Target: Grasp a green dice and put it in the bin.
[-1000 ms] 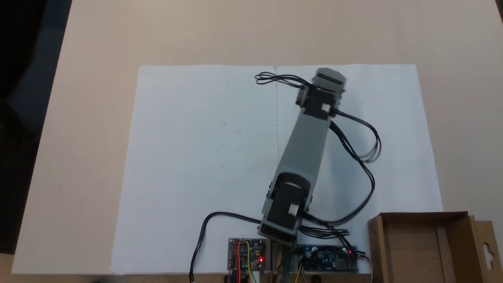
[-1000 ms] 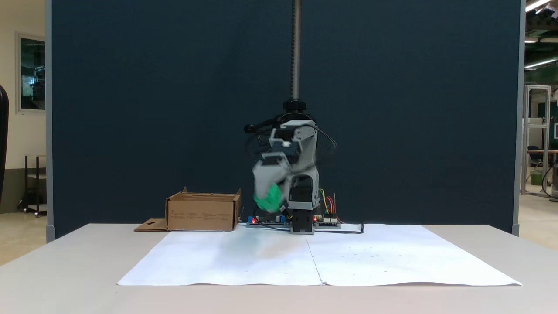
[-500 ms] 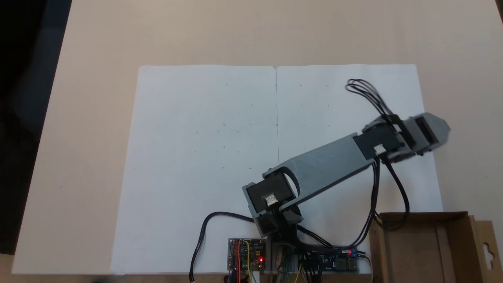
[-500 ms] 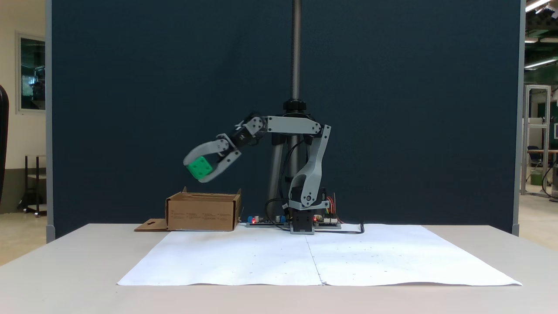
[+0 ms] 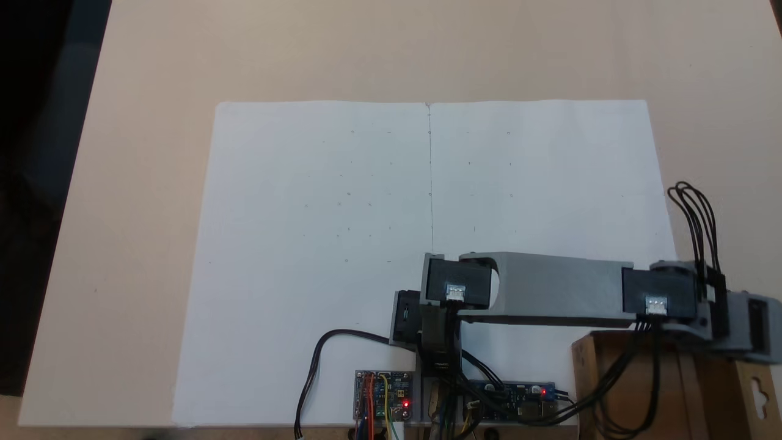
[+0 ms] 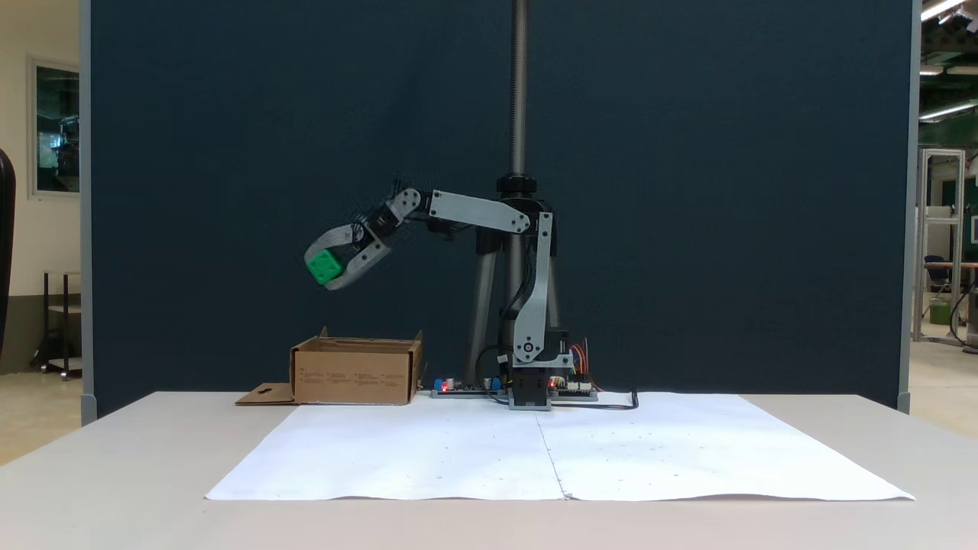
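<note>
1. The claw [image 6: 327,272] is clenched on the dice [image 6: 324,266], one jaw above it and one below, and holds it in the air well above the box [image 6: 356,372] in the side-on fixed view.

2. The dice sits near the claw tips, so the hold looks shallow. I judge it light and stiff, a hard little cube that will not give under pressure. Its rounded edges and smooth faces could let it slide or twist, so the best hold is on two opposite flat faces, square on, not on the corners.

3. Dropped from this height, it would likely bounce off the cardboard; a lower release seems safer.

4. In the top-down fixed view the forearm [image 5: 562,287] runs from the base toward 3 o'clock, and the wrist hangs over the top edge of the box [image 5: 586,360], which lies at about 4 o'clock from the base.

5. Against half a second ago, the arm has swung further round: top-down, the forearm pointed toward 2 o'clock and now points toward 3 o'clock.

6. In the side-on view the dice is higher and further toward 9 o'clock than before, now above the box's 9 o'clock end.

7. A second ago the arm pointed near 12 o'clock over the paper [image 5: 317,244] on the desk [image 5: 153,61].
</note>
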{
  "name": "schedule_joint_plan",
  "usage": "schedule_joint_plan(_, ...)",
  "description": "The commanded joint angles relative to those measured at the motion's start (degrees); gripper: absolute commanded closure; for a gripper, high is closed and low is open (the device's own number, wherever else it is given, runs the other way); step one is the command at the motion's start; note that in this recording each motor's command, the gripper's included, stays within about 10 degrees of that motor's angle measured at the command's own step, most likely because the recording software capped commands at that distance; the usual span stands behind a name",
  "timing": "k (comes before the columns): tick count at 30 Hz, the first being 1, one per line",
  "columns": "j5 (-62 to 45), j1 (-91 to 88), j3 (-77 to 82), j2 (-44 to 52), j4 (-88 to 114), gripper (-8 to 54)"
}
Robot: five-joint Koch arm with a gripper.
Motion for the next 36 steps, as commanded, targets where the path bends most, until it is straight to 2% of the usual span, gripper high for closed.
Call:
schedule_joint_plan(1,-5.5,2.8,-5.1,-1.4,5.7,33.1)
schedule_joint_plan(3,-6.0,4.0,-6.9,-2.9,9.0,33.1)
schedule_joint_plan(6,-12.5,6.8,-10.2,-5.4,25.0,33.1)
schedule_joint_plan(10,-14.2,7.6,-10.2,-6.5,32.3,33.1)
schedule_joint_plan(23,-14.5,7.9,-10.3,-12.1,31.1,33.1)
schedule_joint_plan(24,-14.5,7.9,-10.3,-12.7,30.7,30.9)
schedule_joint_plan(27,-14.6,8.3,-10.3,-14.1,30.6,13.3)
schedule_joint_plan(29,-14.5,8.3,-10.3,-14.5,30.1,6.8)
schedule_joint_plan(36,-14.5,8.4,-10.3,-15.5,26.4,5.4)
